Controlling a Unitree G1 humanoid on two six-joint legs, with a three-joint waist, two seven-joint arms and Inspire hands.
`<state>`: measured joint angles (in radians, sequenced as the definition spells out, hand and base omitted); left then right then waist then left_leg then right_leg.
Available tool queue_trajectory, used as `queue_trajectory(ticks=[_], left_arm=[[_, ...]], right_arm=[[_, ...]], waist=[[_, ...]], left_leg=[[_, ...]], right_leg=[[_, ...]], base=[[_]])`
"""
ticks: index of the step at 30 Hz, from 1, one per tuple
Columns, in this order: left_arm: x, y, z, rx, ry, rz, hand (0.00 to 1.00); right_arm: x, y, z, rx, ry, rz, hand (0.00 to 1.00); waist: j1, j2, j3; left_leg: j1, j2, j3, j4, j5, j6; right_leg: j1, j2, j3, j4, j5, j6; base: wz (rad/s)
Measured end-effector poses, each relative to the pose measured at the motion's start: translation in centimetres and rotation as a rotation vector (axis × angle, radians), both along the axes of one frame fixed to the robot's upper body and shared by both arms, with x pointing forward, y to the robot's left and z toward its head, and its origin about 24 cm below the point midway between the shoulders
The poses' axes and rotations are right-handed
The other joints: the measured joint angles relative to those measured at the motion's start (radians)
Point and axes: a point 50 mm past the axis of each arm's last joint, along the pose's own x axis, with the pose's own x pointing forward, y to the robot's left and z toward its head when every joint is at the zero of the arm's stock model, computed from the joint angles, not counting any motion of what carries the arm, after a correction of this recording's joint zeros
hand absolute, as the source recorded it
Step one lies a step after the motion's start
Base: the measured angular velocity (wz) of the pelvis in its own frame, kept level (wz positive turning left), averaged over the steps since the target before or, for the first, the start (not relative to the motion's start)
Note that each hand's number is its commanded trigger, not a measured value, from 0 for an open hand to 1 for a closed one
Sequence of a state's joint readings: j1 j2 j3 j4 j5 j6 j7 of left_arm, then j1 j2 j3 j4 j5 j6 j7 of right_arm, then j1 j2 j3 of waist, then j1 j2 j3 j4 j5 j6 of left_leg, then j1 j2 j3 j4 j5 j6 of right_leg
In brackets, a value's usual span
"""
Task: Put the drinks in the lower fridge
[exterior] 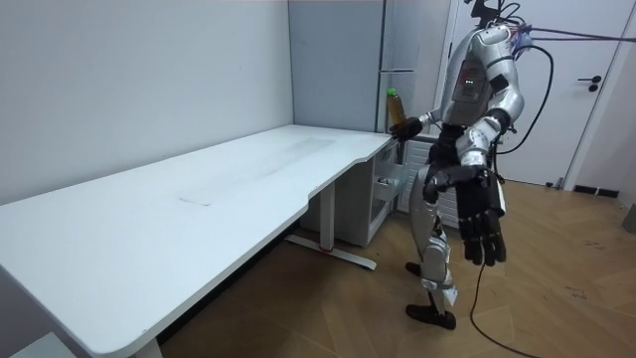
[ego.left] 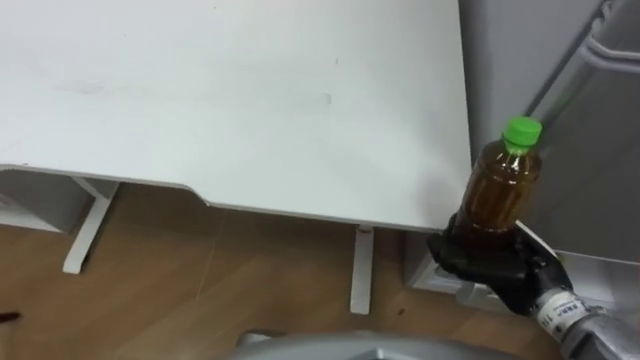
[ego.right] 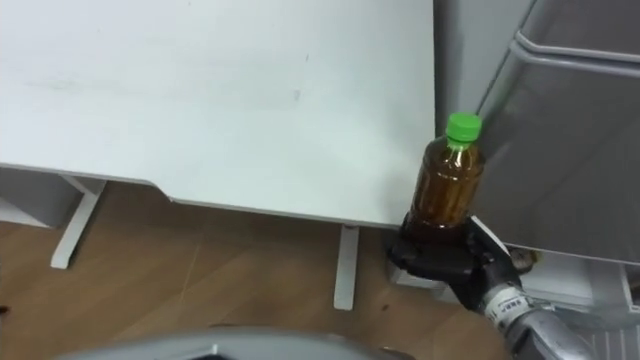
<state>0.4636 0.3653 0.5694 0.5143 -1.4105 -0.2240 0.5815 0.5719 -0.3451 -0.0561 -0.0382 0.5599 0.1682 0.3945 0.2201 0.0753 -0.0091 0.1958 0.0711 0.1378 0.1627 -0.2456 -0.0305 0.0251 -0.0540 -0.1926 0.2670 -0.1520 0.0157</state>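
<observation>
The eye views put the bottle (ego.left: 505,185) close up: amber drink, green cap (ego.left: 521,131), standing upright in the right hand (ego.left: 490,265), whose dark fingers are wrapped round its lower part with the thumb closed across the front. The bottle is held in the air just off the near right corner of the desk (ego.left: 250,100), between the desk edge and the grey fridge (ego.left: 600,150), and touches neither.

The room view adds the robot's stance: it stands upright on the wooden floor (exterior: 556,288) at the far end of the desk, facing it, with the fridge just behind the raised bottle. Its right arm reaches forward at about waist height. Its left hand (exterior: 484,224) hangs at hip level on the side nearer the camera, fingers slack and pointing down, holding nothing.

The desk is a long white top with a curved cut-out along its front edge, carried on white legs (ego.left: 362,270). It runs beside a pale grey wall (exterior: 119,89). A white door (exterior: 586,89) is behind the robot at the room view's right
</observation>
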Motion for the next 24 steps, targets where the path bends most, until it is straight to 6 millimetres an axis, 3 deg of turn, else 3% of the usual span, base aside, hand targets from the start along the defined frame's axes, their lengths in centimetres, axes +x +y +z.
queue_trajectory(ticks=[5,9,12,15,17,21,24], left_arm=[[-3.7,-5.1,-5.1,-0.24,0.222,-0.053,0.0],[-7.2,-9.0,-8.3,-0.413,0.37,-0.092,0.0],[-9.1,-10.5,-9.1,-0.475,0.475,-0.186,0.0],[-10.2,-11.6,-9.7,-0.53,0.626,-0.433,0.0],[-9.7,-12.2,-10.2,-0.549,0.706,-0.63,0.0],[-6.4,-13.2,-11.3,-0.553,0.761,-0.973,0.0],[-1.4,-14.1,-12.1,-0.476,0.748,-1.246,0.0]], right_arm=[[0.9,1.2,-0.8,0.075,0.016,-0.018,1.0],[1.3,2.0,-1.5,0.108,0.025,-0.016,1.0],[1.3,2.2,-1.7,0.117,0.029,-0.022,1.0],[2.3,2.9,-1.7,0.086,0.003,0.026,1.0],[3.0,3.0,-1.6,0.055,-0.01,0.064,1.0],[3.7,3.4,-1.4,0.009,-0.034,0.082,1.0],[5.2,3.0,-0.7,-0.248,-0.073,0.111,1.0]], waist=[[-0.033,-0.033,0.0066],[-0.051,-0.059,0.0024],[-0.061,-0.073,0.0047],[-0.113,-0.083,0.0105],[-0.146,-0.079,0.0118],[-0.198,-0.071,0.0136],[-0.231,-0.065,0.0101]], left_leg=[[-0.003,0.0,-0.003,0.001,0.002,-0.003],[0.0,0.003,0.002,0.002,0.003,-0.005],[0.005,0.001,0.009,0.002,0.002,-0.004],[-0.003,-0.003,0.008,0.004,0.001,-0.002],[-0.006,-0.004,0.008,0.006,0.001,-0.002],[-0.012,-0.007,0.013,0.004,0.002,0.0],[-0.021,-0.007,0.035,0.001,0.002,0.001]], right_leg=[[-0.007,-0.002,-0.002,0.013,-0.005,-0.004],[-0.007,0.002,0.006,0.016,-0.003,-0.007],[-0.007,0.006,0.026,0.022,-0.009,-0.003],[-0.008,0.002,0.026,0.023,-0.01,-0.002],[-0.008,0.002,0.026,0.02,-0.009,0.0],[-0.019,0.0,0.036,0.027,-0.009,0.002],[-0.041,0.006,0.054,0.028,-0.006,0.001]], base=[[0.01],[-0.02],[-0.01],[0.0],[0.0],[-0.05],[-0.18]])
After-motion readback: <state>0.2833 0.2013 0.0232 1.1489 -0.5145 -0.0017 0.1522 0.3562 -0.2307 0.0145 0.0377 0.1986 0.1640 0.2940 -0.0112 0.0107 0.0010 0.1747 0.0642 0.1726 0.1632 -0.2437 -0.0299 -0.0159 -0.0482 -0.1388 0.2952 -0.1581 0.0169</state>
